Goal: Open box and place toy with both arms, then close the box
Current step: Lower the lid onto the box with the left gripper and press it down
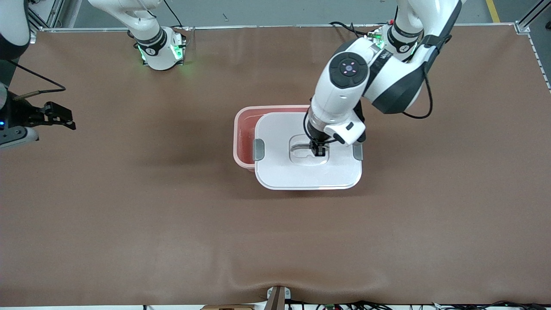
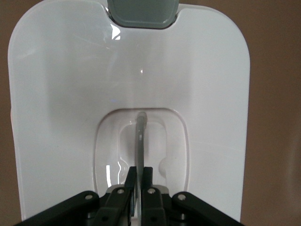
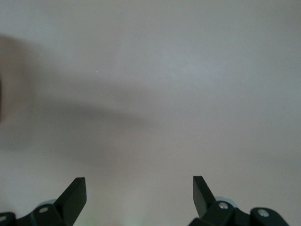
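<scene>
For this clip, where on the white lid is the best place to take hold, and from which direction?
By the clear handle in the recessed centre of the lid, coming straight down from above. The bar stands up thin inside the recess, so two fingers fit either side. The left end effector is shut on it this way.

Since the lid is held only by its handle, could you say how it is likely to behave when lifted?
The lid looks like stiff plastic, so it should stay flat. The left gripper pinches only the thin handle, so it may swing or tilt. Its glossy surface looks slippery.
</scene>
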You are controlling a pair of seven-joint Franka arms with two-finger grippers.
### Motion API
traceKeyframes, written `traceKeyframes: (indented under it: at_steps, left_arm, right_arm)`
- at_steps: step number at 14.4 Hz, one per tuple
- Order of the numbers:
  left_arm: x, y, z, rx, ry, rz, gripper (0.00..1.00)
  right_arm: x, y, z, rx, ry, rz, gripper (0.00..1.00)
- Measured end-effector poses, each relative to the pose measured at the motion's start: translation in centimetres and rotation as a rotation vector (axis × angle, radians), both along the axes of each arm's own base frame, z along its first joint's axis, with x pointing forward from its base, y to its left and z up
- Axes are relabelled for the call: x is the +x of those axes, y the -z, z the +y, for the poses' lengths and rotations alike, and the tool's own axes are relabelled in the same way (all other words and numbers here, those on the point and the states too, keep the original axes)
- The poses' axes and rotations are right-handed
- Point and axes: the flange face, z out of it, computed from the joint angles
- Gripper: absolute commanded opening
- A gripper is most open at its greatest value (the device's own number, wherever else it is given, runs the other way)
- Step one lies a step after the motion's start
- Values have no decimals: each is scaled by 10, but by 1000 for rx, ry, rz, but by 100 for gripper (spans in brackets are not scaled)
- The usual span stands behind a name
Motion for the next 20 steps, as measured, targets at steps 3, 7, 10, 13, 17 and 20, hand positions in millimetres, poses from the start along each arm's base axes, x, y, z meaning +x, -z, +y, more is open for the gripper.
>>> traceKeyframes:
  at_steps: [3,7,10,13,17,20]
  left_arm:
    - [-13,13,-24,4,-32,-38,0]
    - [-36,46,-56,39,-13,-50,0]
    - [-55,58,-74,50,14,-38,0]
    - [-72,67,-84,75,49,-39,0]
    - [-91,73,-92,97,53,-41,0]
    - [-108,73,-97,108,50,-49,0]
  right_arm:
    - [-12,-7,-8,-13,198,-2,100]
    - [-24,-14,-8,53,253,-8,100]
    - [-22,-16,-24,87,217,-42,100]
    - [-20,-18,-31,74,173,-69,100]
    - [-21,-17,-30,44,152,-62,100]
    - [-23,-15,-29,30,146,-36,100]
